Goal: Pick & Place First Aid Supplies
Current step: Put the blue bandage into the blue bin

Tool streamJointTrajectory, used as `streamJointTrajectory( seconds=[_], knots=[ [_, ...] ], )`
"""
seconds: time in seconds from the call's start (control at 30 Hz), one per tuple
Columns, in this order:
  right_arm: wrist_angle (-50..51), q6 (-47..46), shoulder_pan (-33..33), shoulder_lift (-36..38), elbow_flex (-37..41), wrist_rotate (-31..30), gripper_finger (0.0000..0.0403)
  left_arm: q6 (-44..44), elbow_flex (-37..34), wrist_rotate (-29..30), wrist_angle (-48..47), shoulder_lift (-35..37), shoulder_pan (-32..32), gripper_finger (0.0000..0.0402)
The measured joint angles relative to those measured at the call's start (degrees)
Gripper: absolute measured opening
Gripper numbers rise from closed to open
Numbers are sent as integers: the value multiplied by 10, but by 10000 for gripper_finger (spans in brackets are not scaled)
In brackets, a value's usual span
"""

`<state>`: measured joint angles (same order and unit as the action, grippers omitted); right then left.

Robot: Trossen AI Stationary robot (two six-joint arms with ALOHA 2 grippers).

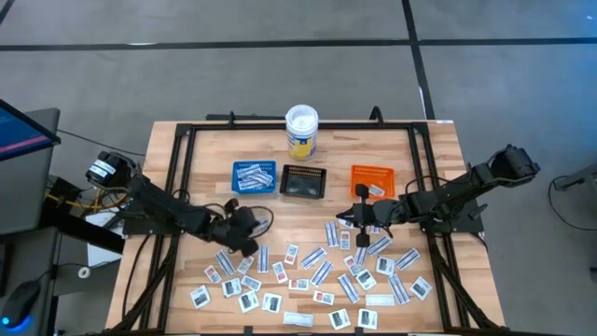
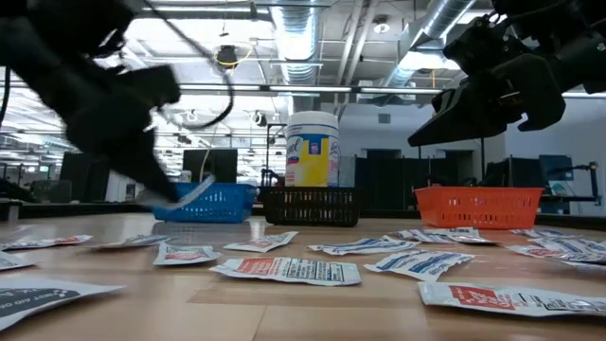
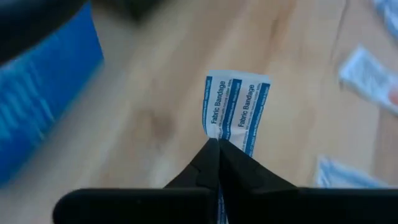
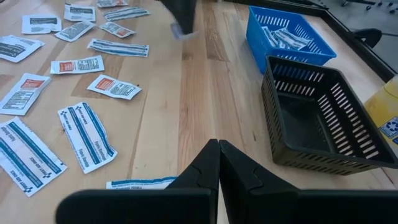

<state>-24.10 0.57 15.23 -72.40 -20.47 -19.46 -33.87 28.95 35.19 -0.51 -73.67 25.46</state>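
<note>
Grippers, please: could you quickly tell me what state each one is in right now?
Left gripper: shut on a fabric bandage packet, lifted above the table.
Right gripper: shut, with a white-and-blue packet showing at its fingers.

Wooden table (image 1: 196, 154) strewn with packets (image 1: 317, 273)

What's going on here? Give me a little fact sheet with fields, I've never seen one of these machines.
Surface: wooden table
Trays: blue tray holding bandage packets; black tray empty; orange tray holding a packet
Tub: white-lidded tub behind the trays
Loose items: paper packets scattered over the near half of the table
Left gripper: shut on a fabric bandage packet, near the blue tray
Right gripper: shut, above the table
</note>
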Motion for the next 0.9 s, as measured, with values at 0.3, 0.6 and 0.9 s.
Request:
streamJointTrajectory(
  seconds=[0.3, 0.6, 0.9],
  knots=[
    [-16, 1, 0, 0, 0, 0, 0, 256, 1, 155, 173, 16, -94, 5],
    [-19, 16, 0, 0, 0, 0, 0, 283, 2, 35, 75, 75, -275, 6],
    [-21, 41, 0, 0, 0, 0, 0, 273, 5, -96, -42, 77, -342, 65]
  ],
)
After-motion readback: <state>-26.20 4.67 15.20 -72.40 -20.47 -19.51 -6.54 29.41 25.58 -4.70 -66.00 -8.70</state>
